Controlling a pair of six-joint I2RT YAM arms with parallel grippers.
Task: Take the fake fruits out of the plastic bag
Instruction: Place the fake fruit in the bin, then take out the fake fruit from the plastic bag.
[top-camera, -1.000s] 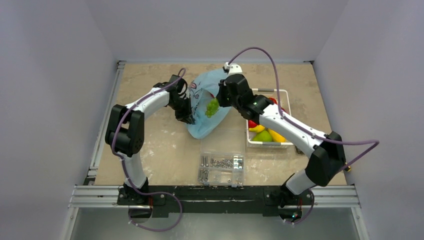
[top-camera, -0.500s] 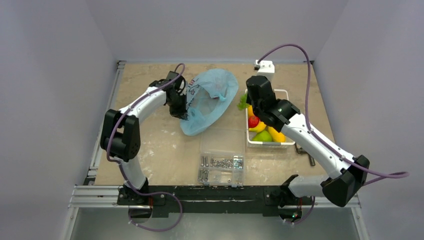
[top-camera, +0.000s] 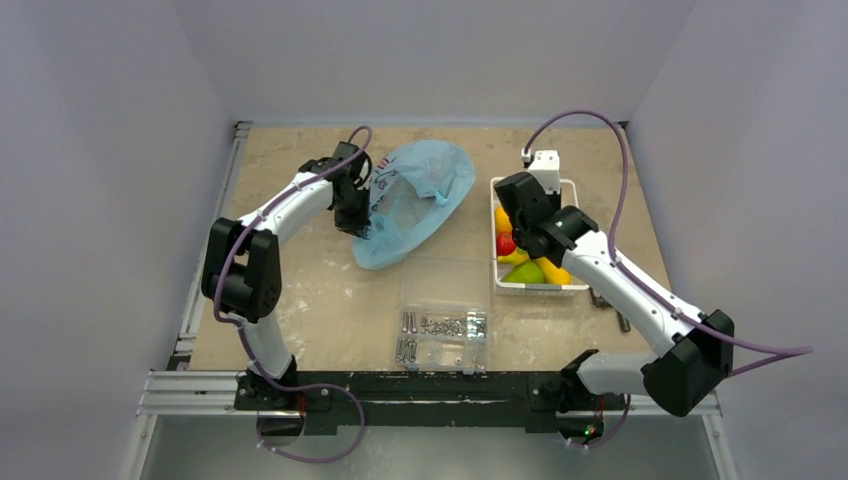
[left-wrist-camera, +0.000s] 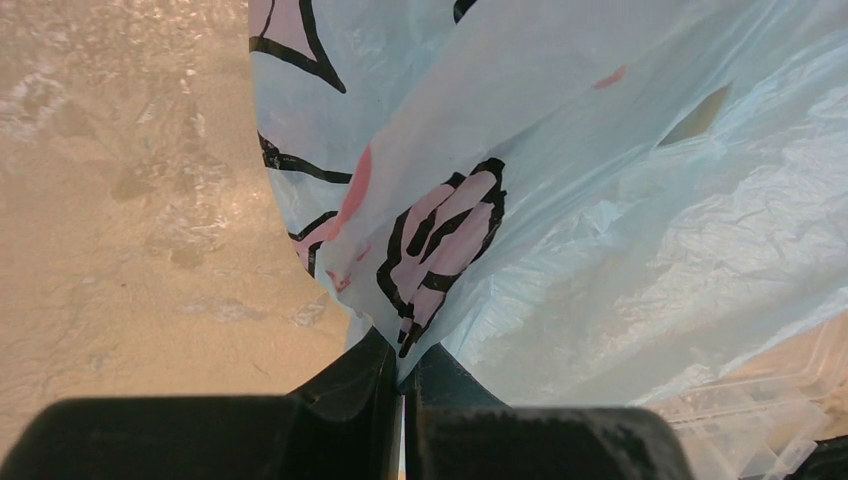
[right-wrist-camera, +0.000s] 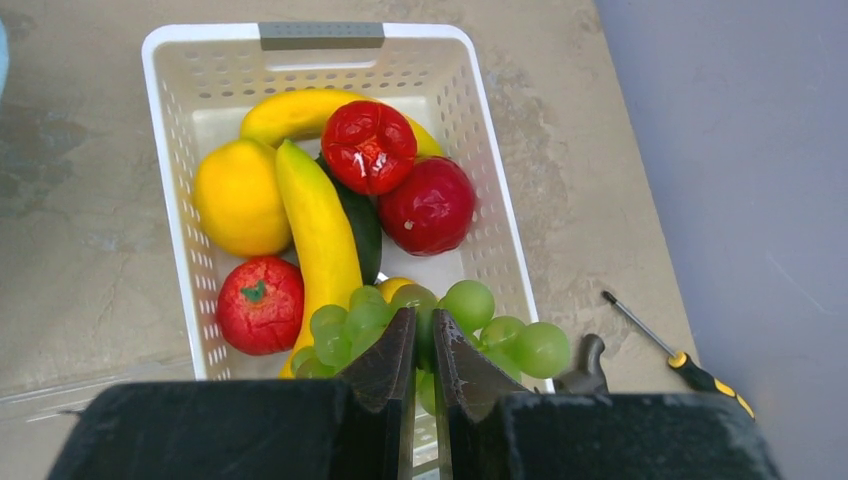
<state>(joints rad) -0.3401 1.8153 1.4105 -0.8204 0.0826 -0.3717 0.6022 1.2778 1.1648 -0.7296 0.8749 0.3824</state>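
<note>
In the overhead view's upper centre, the blue plastic bag (top-camera: 420, 195) lies slack, its edge pinched in the left gripper (left-wrist-camera: 403, 352). At right, the right gripper (right-wrist-camera: 425, 330) clamps the grape bunch (right-wrist-camera: 500, 325) over the basket (right-wrist-camera: 165, 150) of fruits (right-wrist-camera: 320, 230); only releasing it seems left.

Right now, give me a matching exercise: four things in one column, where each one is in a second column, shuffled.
1 grape bunch
2 plastic bag
3 screwdriver
4 lemon

A pinched by left gripper
B lying loose beside white basket
C clamped in right gripper
D inside that basket

Pairs: 1-C, 2-A, 3-B, 4-D
</note>
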